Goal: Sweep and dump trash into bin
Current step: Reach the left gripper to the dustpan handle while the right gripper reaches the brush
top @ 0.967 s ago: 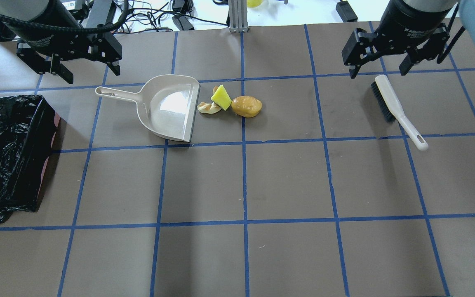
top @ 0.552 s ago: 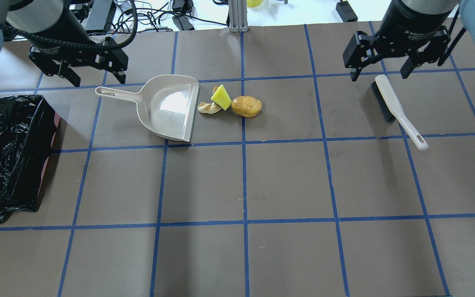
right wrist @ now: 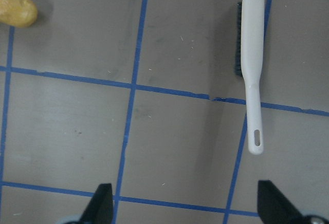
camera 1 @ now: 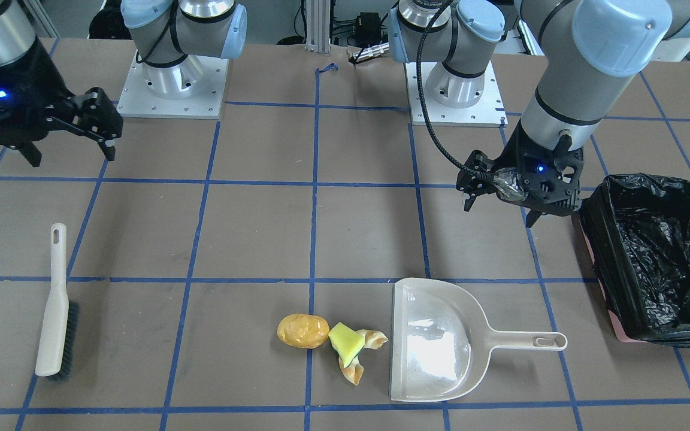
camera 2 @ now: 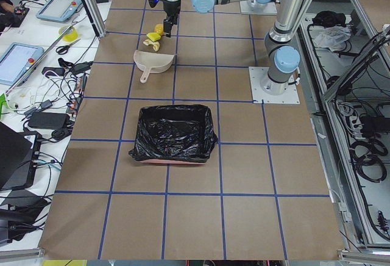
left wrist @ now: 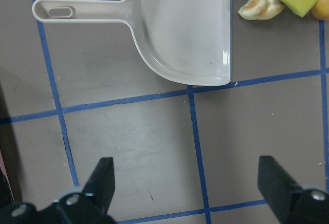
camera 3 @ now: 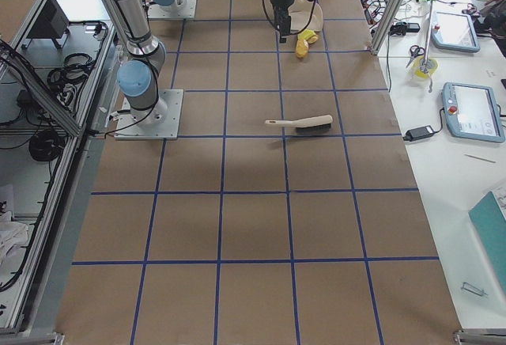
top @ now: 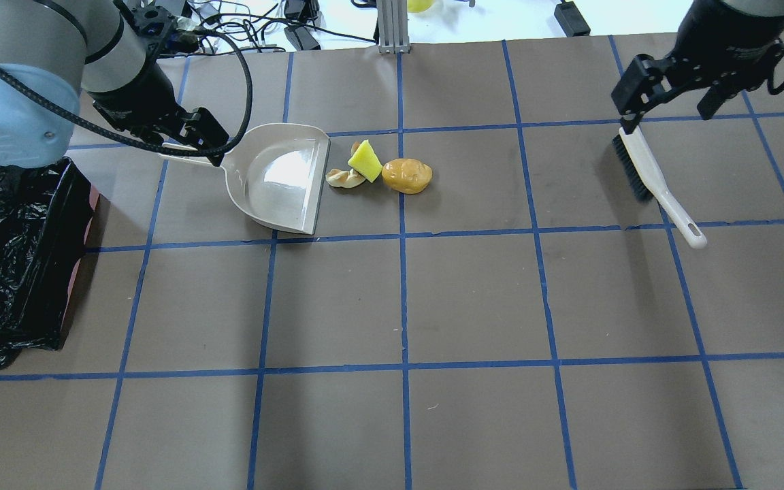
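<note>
The trash lies by the beige dustpan's [top: 276,177] open lip: a golden-brown potato lump [top: 406,175], a yellow-green wedge [top: 364,161] and tan curled pieces [top: 345,178]. The black-bagged bin [top: 11,252] stands at the table's left edge. My left gripper [top: 174,139] is open and empty, hovering over bare table on my side of the dustpan; the left wrist view [left wrist: 187,183] shows the pan [left wrist: 185,29] ahead of it. My right gripper [top: 667,112] is open and empty above bare table beside the brush [top: 650,178], which the right wrist view [right wrist: 252,75] also shows.
In the front-facing view the bin [camera 1: 656,251] stands right of the dustpan [camera 1: 435,341], and the brush [camera 1: 54,305] lies far left. Both arm bases [camera 1: 453,84] sit at the robot's edge. Cables and an aluminium post [top: 390,27] lie beyond the far edge.
My left arm has swung right and turned, bringing its gripper lower. My right gripper has shifted right, still over bare table beside the brush. Trash, dustpan and brush have not moved.
</note>
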Motion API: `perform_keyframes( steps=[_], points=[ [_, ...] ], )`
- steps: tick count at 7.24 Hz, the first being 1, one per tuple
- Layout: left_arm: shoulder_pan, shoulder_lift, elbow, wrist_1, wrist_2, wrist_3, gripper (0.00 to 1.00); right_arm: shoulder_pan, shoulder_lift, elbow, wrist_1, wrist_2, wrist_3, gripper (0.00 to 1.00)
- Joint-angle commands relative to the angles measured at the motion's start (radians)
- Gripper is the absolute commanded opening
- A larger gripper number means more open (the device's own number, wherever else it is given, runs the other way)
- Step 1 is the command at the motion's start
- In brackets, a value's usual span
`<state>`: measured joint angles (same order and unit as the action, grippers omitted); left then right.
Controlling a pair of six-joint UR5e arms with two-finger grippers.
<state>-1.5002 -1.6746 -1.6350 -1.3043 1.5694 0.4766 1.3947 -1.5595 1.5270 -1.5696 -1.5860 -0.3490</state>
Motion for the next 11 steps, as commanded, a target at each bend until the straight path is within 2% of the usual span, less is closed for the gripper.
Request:
perform_keyframes(
  steps=[1,2,3,4,6,9,11],
  points=[
    [0.018,-0.075,0.0,0.11,0.037,0.314,1.0,-0.164,0.003,0.083,-0.067,0.009,-0.212,1.0],
    [0.037,-0.133,0.004,0.19,0.024,0.417,1.0,-0.201,0.003,0.143,-0.145,0.005,-0.287,1.0],
    [0.037,-0.192,0.009,0.248,0.021,0.539,1.0,-0.232,0.006,0.2,-0.173,0.008,-0.291,1.0],
    [0.038,-0.238,0.018,0.27,0.021,0.656,1.0,-0.244,0.036,0.238,-0.246,0.008,-0.291,1.0],
    [0.052,-0.289,0.067,0.266,0.032,0.929,1.0,-0.25,0.125,0.252,-0.28,0.0,-0.278,1.0],
    [0.115,-0.307,0.075,0.266,0.027,1.016,1.0,-0.25,0.211,0.252,-0.309,-0.011,-0.292,1.0],
    [0.117,-0.312,0.083,0.266,0.02,1.028,1.0,-0.249,0.294,0.252,-0.4,-0.012,-0.285,1.0]
  ],
)
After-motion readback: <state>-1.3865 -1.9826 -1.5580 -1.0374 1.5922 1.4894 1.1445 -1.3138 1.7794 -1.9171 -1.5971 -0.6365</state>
